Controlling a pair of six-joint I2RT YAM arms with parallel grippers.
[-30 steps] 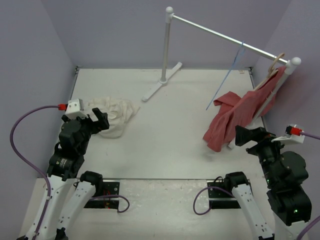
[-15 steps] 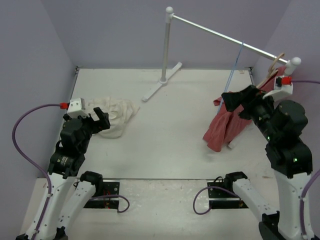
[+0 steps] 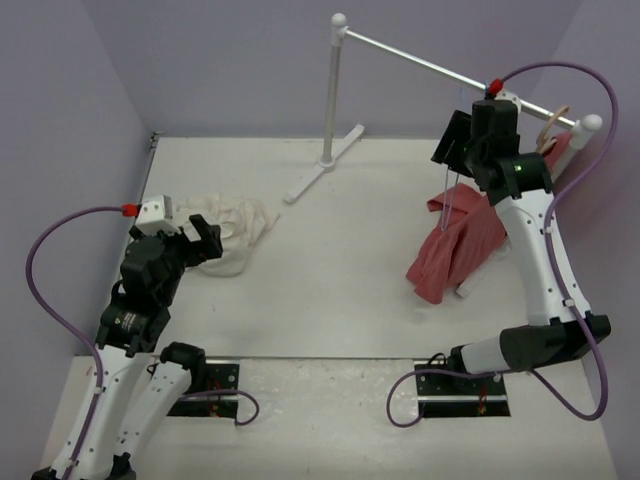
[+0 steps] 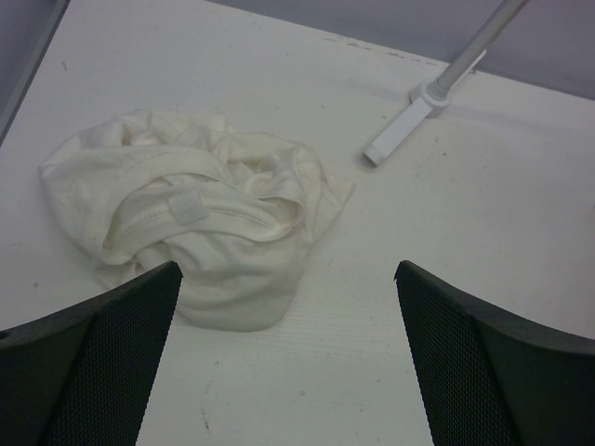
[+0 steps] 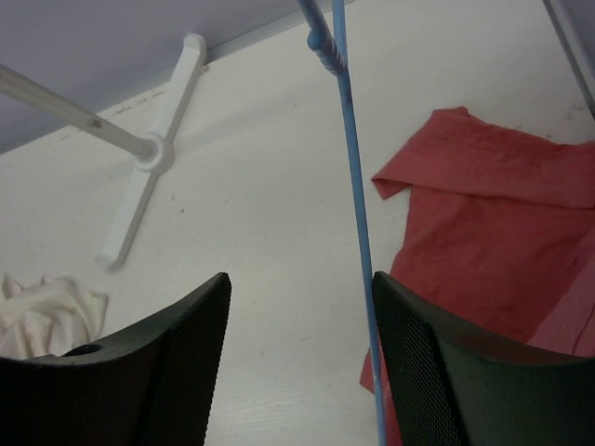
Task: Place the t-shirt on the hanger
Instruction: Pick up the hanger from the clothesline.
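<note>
The white t-shirt (image 3: 232, 230) lies crumpled on the table at the left. My left gripper (image 3: 203, 238) hovers at its near edge, open and holding nothing. In the left wrist view the t-shirt (image 4: 200, 218) sits just ahead of the left gripper (image 4: 288, 269). My right gripper (image 3: 453, 140) is raised to the rail. In the right wrist view the light-blue wire of the hanger (image 5: 356, 204) runs down between the parted jaws of the right gripper (image 5: 299, 279), close against the right-hand finger (image 5: 418, 353). In the top view my right arm mostly hides the hanger.
A red garment (image 3: 462, 238) hangs from a tan wooden hanger (image 3: 552, 122) at the rail's right end and trails onto the table. The rail (image 3: 420, 65) rests on a white stand (image 3: 334, 95) with a cross foot (image 3: 322, 165). Purple walls enclose the table.
My right arm has swung level from the right side to the rail, and its jaws have narrowed around the blue wire. The left arm and t-shirt have not moved.
</note>
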